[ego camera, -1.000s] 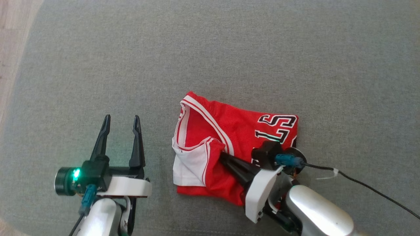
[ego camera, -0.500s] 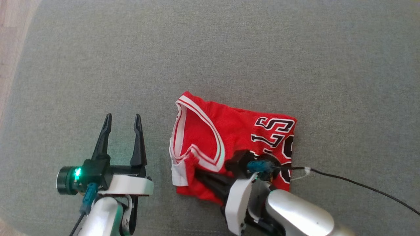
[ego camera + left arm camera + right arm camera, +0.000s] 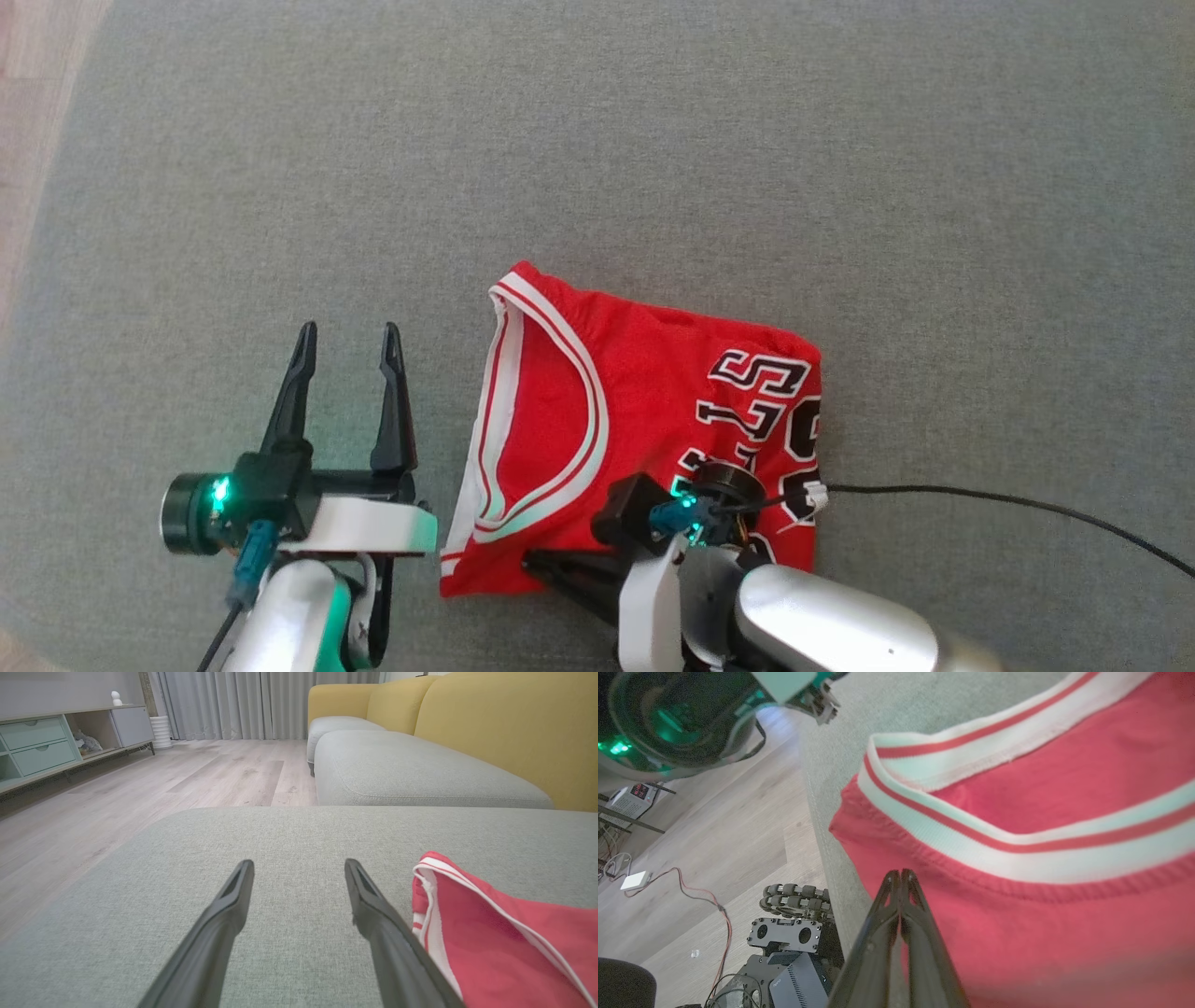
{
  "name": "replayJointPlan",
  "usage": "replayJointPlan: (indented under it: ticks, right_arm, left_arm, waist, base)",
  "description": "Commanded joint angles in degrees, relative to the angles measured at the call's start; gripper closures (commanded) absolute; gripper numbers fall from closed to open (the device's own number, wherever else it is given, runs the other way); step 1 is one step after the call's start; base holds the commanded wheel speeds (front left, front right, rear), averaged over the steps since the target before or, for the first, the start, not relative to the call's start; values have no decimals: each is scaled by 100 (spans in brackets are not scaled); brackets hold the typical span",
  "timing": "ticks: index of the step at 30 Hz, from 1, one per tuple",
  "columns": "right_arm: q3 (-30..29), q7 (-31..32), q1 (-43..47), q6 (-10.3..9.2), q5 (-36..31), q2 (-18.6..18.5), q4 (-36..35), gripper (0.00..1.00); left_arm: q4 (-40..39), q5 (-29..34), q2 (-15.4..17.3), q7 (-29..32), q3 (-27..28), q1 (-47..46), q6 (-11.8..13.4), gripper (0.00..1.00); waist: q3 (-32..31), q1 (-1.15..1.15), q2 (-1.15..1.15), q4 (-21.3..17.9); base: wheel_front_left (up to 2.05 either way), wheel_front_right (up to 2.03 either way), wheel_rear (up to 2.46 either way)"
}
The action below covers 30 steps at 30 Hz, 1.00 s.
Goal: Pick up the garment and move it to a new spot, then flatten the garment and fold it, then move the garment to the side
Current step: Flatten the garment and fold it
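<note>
Garment [image 3: 644,392] is our landmark: red with black lettering, folded into a rough rectangle on the grey cushion [image 3: 653,140], its near hem close to the cushion's front edge. Left of the garment, just beside its white-trimmed opening, our left gripper [image 3: 347,329] hovers with fingers spread wide and nothing between them. At the garment's near hem our right gripper [image 3: 530,560] lies low, fingers pressed tight together and pointing left, tips against the red cloth; whether a layer is nipped between them we cannot tell. Right of the garment a black cable [image 3: 980,499] trails off across the cushion. We judge the fold done and the move to the side still to come. To do it well we would drag slowly and flat so the layers stay together, steer away from the front edge, and first lift the left gripper clear.
</note>
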Motion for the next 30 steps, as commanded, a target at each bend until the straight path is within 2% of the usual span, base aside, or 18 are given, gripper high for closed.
replayJointPlan:
  ticks: [1,5,6,7,11,14,19,23,26,30]
  right_arm:
    - [64,26,-47,-4,41,27,-282,100]
    - [-146,-110,4,-4,56,-245,-814,100]
    - [-304,-161,83,-4,81,-328,-1007,64]
    - [-493,-208,179,-4,87,-414,-1214,0]
    - [-1522,-425,713,-4,-32,-697,-2005,0]
    - [-2537,-613,1191,-4,-250,-709,-2451,0]
    - [-4432,-1037,1878,-4,-877,-373,-2861,0]
    - [-5717,-1283,2291,-4,-1297,-52,-2922,0]
    - [-6388,-1389,2539,-4,-1547,96,-2928,0]
    - [-6875,-1418,2878,-4,-1772,190,-2939,0]
  left_arm:
    - [-190,-8,38,-69,209,-158,31,0]
    - [-197,-10,49,-69,279,-83,48,0]
    - [-198,-12,58,-69,301,-50,55,0]
    - [-198,-12,69,-69,322,-17,61,0]
    - [-185,1,135,-70,378,93,90,0]
    - [-182,4,189,-69,409,144,118,0]
    - [-210,39,283,-19,415,159,165,0]
    - [-266,58,345,71,416,178,212,0]
    - [-318,66,393,136,421,192,243,0]
    - [-404,58,457,217,431,273,272,0]
  waist:
    - [-3,0,0,-17]
    - [-69,0,0,-112]
    - [-97,0,0,-148]
    - [-127,0,0,-187]
    - [-258,0,0,-364]
    - [-343,0,0,-486]
    - [-460,0,0,-650]
    - [-559,0,0,-765]
    - [-633,0,0,-814]
    - [-779,0,0,-843]
  base:
    - [0,0,0]
    - [0,0,0]
    - [0,0,0]
    - [0,0,0]
    - [0,0,0]
    - [0,0,0]
    - [0,0,0]
    - [0,0,0]
    - [0,0,0]
    - [0,0,0]
